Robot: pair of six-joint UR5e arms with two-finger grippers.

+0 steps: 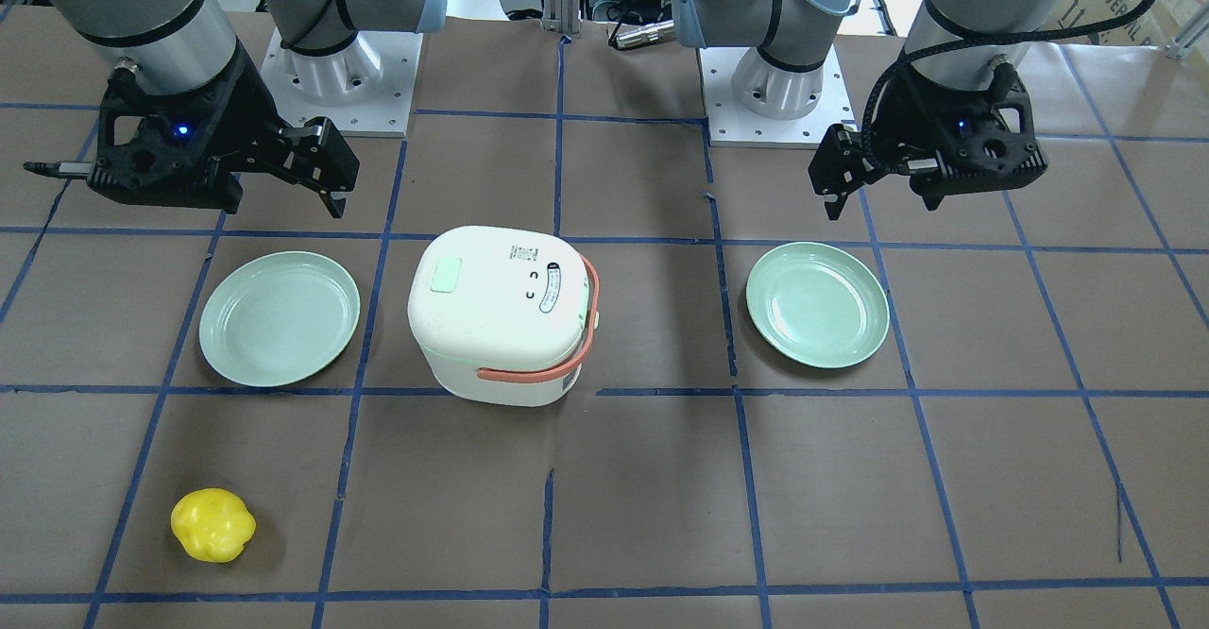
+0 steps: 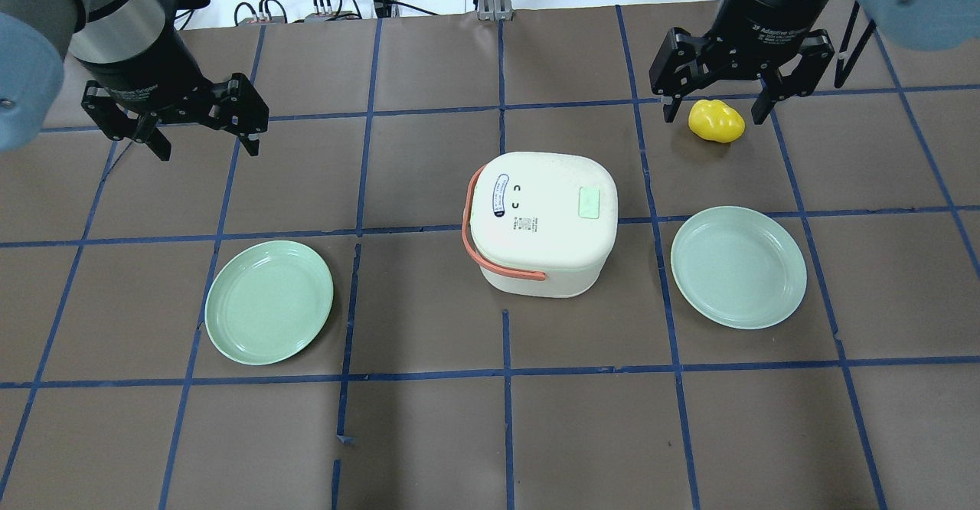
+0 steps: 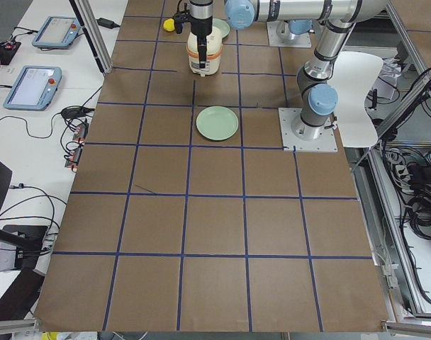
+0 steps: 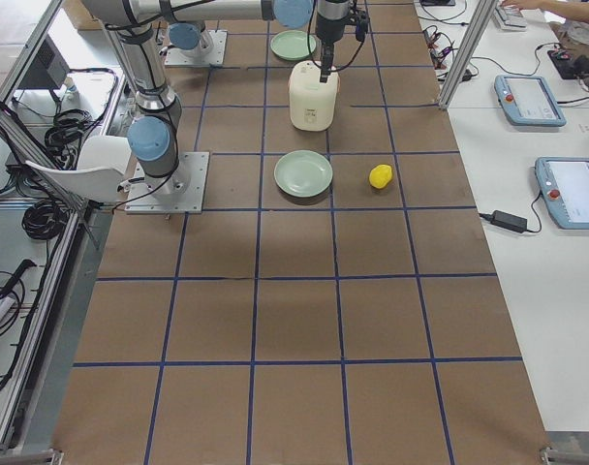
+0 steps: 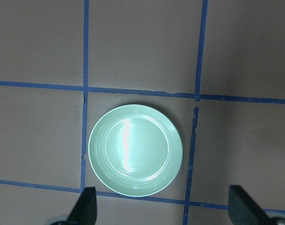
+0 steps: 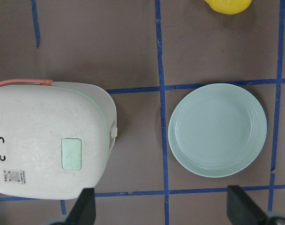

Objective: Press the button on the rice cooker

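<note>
The white rice cooker (image 1: 501, 313) with a salmon handle stands mid-table; it also shows in the overhead view (image 2: 543, 219) and the right wrist view (image 6: 48, 140). Its pale green button (image 2: 589, 204) sits on the lid, on my right-hand side (image 6: 71, 153). My right gripper (image 2: 716, 114) is open and empty, high above the table to the right of the cooker; its fingertips (image 6: 84, 206) show at the bottom of its wrist view. My left gripper (image 2: 207, 145) is open and empty, far left of the cooker, above a green plate (image 5: 135, 150).
A green plate (image 2: 268, 301) lies left of the cooker and another (image 2: 739, 266) lies right of it. A yellow toy pepper (image 2: 716, 121) lies beyond the right plate. Brown paper with blue tape lines covers the table (image 2: 429, 433).
</note>
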